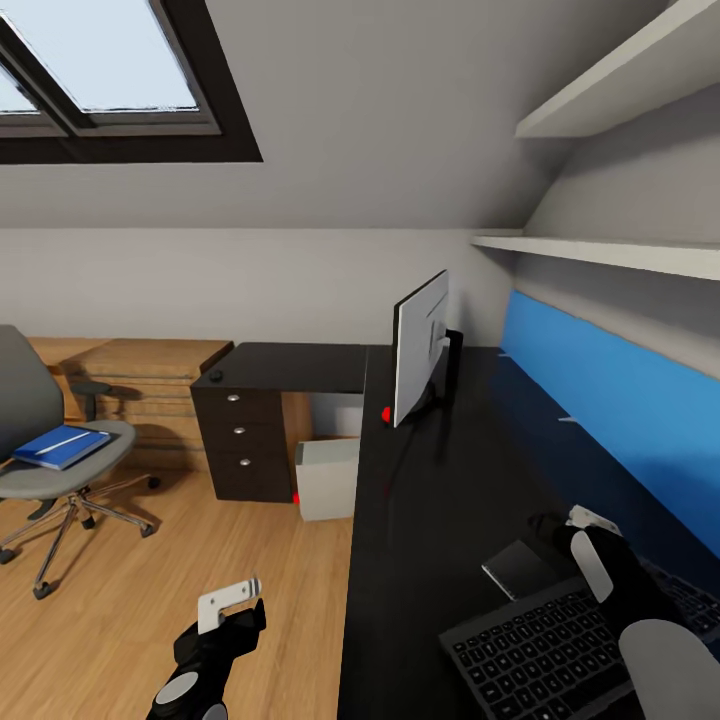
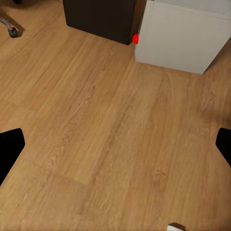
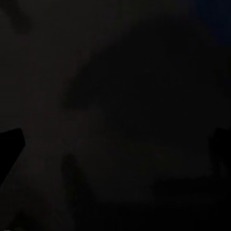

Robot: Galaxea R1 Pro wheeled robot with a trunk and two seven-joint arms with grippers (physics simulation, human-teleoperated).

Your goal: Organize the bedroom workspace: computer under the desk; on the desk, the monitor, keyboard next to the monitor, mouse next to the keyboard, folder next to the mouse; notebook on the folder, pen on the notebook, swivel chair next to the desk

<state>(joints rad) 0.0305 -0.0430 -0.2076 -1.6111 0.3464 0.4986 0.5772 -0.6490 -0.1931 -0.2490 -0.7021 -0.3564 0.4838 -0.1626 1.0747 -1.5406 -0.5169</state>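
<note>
keyboard [image 1: 545, 655] on desk [image 1: 420, 520] | folder [image 1: 60, 446] on swivel chair [image 1: 50, 440]

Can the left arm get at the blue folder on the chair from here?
Probably not yet: the left gripper hangs over bare floor beside the desk, and the folder lies on the swivel chair well beyond it.

Daylight from the skylight [image 1: 95, 60] lights the room evenly; the glossy black table [image 1: 430, 520] shows faint sheen. The right wrist view is nearly black and featureless.

no readable text, labels or numbers anywhere
</note>
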